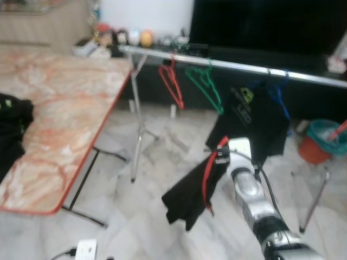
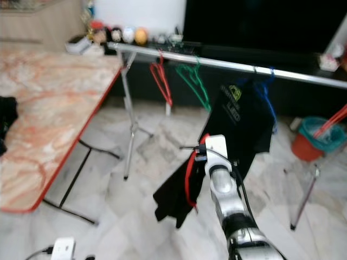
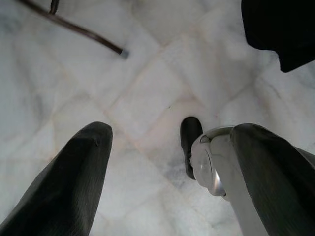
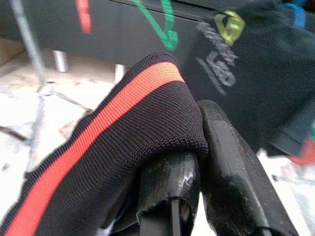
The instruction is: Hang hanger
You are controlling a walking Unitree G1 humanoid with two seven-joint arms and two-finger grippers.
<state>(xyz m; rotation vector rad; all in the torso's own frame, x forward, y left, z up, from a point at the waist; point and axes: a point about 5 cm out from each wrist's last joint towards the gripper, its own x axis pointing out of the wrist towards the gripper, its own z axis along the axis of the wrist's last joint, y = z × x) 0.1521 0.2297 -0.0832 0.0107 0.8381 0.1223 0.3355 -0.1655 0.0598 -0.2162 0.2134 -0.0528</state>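
Observation:
My right gripper (image 1: pixel 219 151) is held out low in front of the clothes rail (image 1: pixel 238 66), shut on a black garment (image 1: pixel 187 195) that hangs from it. In the right wrist view the fingers (image 4: pixel 231 167) pinch its knit collar with a red-orange stripe (image 4: pixel 142 93). A thin red line runs down the garment; I cannot tell whether it is a hanger or the stripe. On the rail hang a red hanger (image 1: pixel 172 81), a green hanger (image 1: pixel 206 84), a black shirt (image 1: pixel 255 119) and an empty blue hanger. My left gripper (image 3: pixel 170 132) hangs open over the marble floor.
A marble-patterned table (image 1: pixel 59 108) with a red edge stands at the left, dark cloth (image 1: pixel 11 124) on it. The rail's tripod leg (image 1: pixel 138 141) is beside it. A teal and orange bucket (image 1: pixel 320 141) sits at the right, and a white power strip (image 1: pixel 85 249) lies on the floor.

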